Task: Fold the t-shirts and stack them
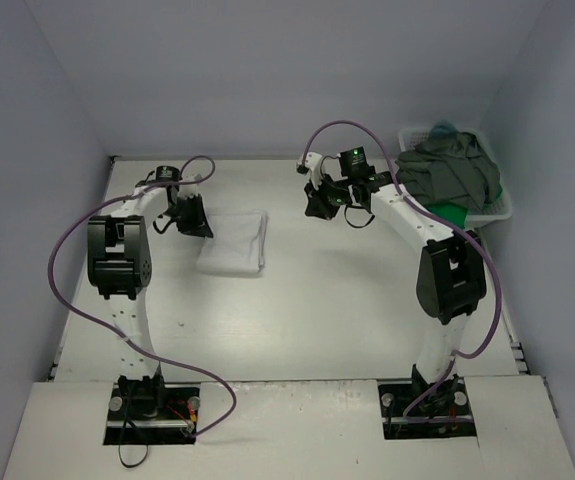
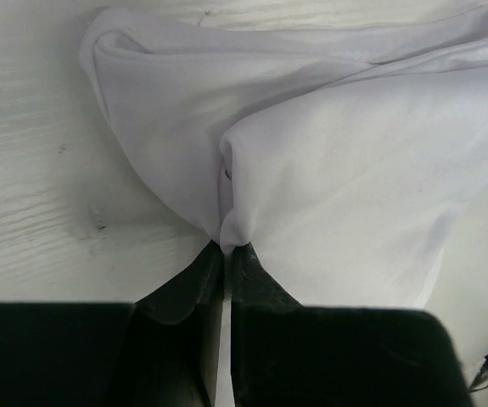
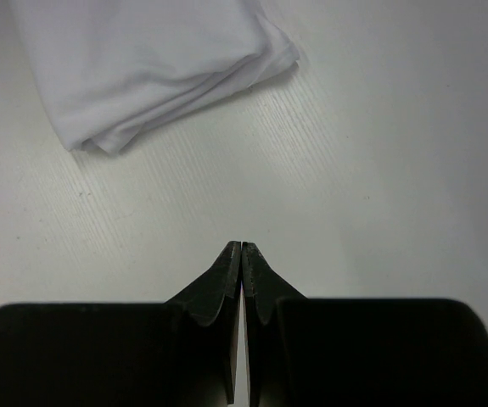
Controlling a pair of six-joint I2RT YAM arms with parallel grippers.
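Black fingers of the left tool (image 2: 227,248) filled the bottom of its wrist view, jaws closed tight with a gathered fold of the white shirt (image 2: 337,170) apparently nipped between the tips. The cloth rose in soft ridges away from that pinch. From above, the shirt lay as a folded oblong on the worktop (image 1: 317,320), left of centre, with the left tool at its left edge.

The right tool (image 3: 242,246) was also closed, tip against tip, and held nothing. It hung over bare worktop near the middle back, with a corner of the white shirt lying ahead of it, well apart from the fingers.

The other shirts sat heaped in the basket (image 1: 504,208) at the far right corner: the grey shirt (image 1: 457,170) on top, a green shirt (image 1: 447,212) showing beneath it and a bit of teal at the back.

Folding looked nearly done for the white shirt only; the rest had not been started.

The main risk lay in that one-sided pinch. Any pull with only the left tool gripping could drag the layers askew and open the fold, since nothing pinned the far edge. The hold caught little cloth, so it could slip out mid-move. Later, lifting the grey shirt might haul the tangled green one, or the light basket, along with it.
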